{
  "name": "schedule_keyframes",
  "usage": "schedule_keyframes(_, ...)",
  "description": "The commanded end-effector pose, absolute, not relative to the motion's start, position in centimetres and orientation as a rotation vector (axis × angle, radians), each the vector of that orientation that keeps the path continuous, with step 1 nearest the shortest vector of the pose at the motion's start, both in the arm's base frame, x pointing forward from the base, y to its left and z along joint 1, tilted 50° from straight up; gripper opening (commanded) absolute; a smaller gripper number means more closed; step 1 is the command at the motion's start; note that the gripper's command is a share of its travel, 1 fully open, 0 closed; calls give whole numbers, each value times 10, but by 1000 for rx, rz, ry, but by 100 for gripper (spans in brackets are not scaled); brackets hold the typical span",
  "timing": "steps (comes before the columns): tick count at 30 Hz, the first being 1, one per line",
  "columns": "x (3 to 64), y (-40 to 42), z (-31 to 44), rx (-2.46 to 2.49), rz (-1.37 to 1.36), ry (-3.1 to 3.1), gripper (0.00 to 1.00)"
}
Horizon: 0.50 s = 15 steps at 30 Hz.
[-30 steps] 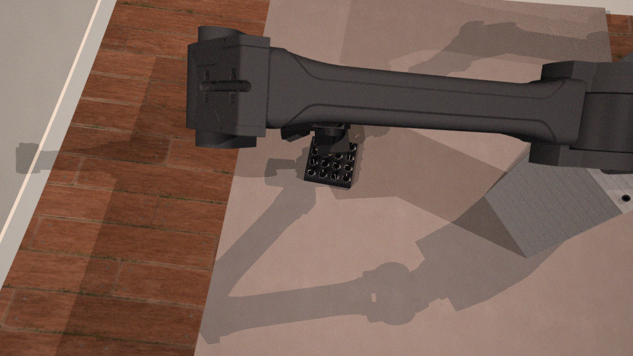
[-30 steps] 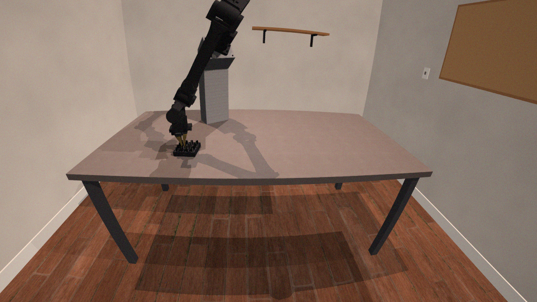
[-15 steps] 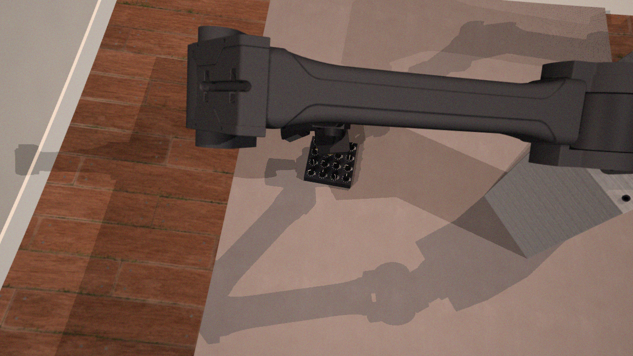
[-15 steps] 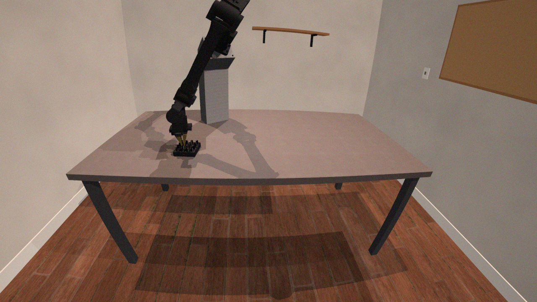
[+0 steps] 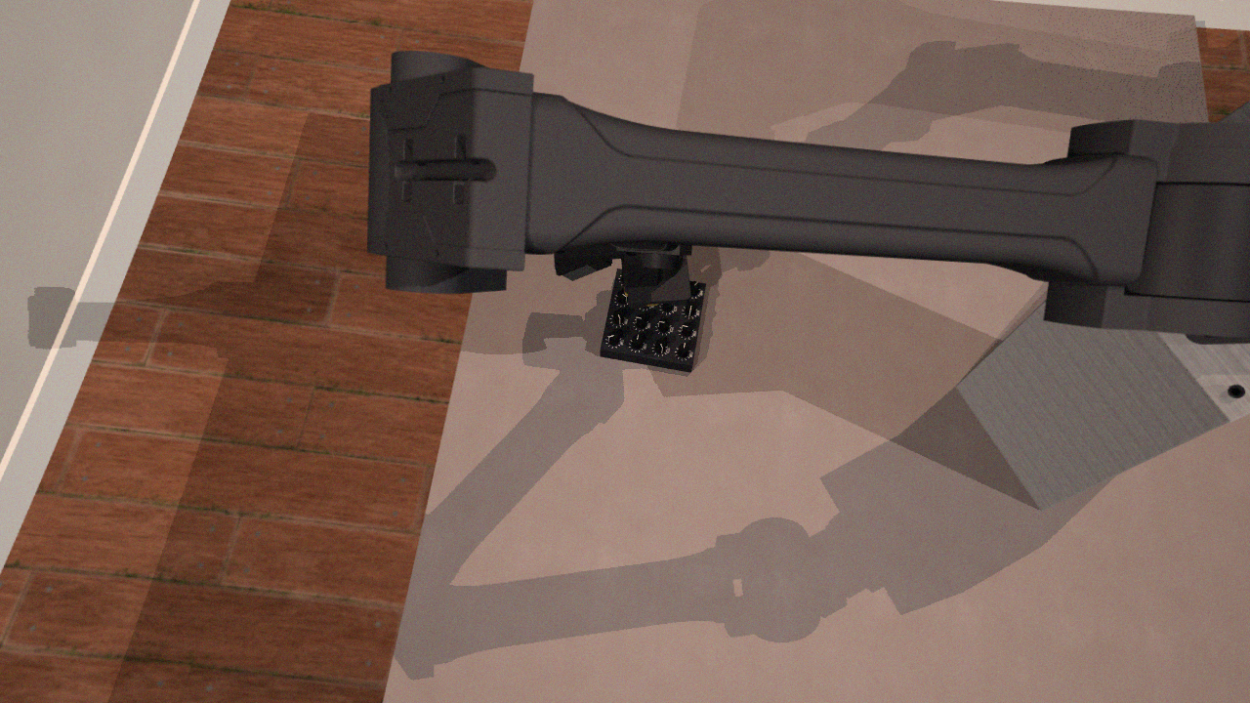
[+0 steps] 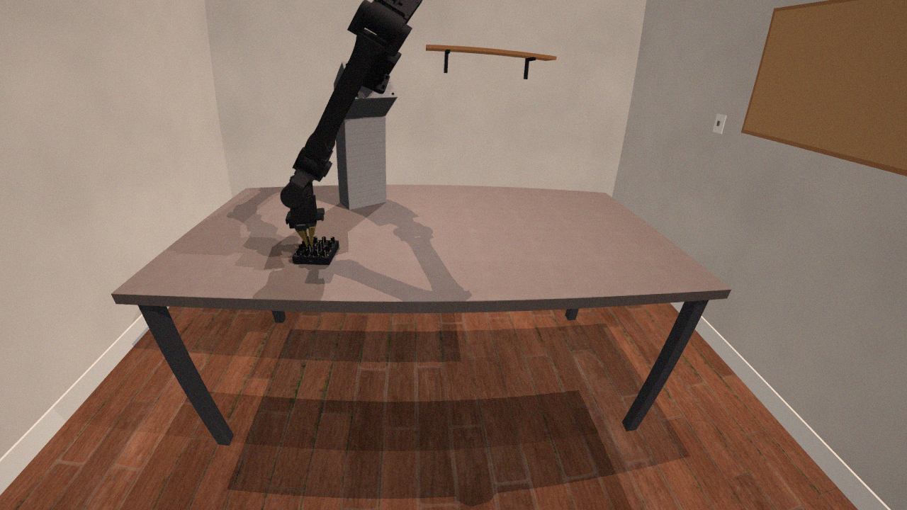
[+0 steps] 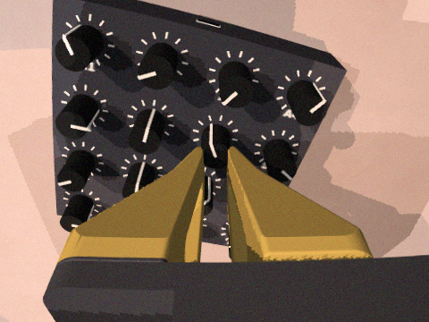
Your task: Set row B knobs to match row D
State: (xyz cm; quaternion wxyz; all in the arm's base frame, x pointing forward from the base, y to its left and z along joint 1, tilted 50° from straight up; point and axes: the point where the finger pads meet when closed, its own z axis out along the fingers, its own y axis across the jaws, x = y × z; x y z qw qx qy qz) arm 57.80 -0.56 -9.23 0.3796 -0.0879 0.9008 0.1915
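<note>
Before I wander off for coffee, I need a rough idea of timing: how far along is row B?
B1 looks done: its line leans right like D1's, though D1 is partly covered. B3 is in hand, between the closed fingers of the gripper. B2 and B4 can't be judged; D2 and D4 are hidden.

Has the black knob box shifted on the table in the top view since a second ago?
No, the black knob box sits unshifted relative to the grey pedestal.
</note>
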Motion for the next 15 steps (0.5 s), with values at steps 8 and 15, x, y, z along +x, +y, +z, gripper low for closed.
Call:
schedule_keyframes(8,580,-3,-96,-276,471,2288,8)
schedule_keyframes(15,580,-3,-96,-366,431,2269,8)
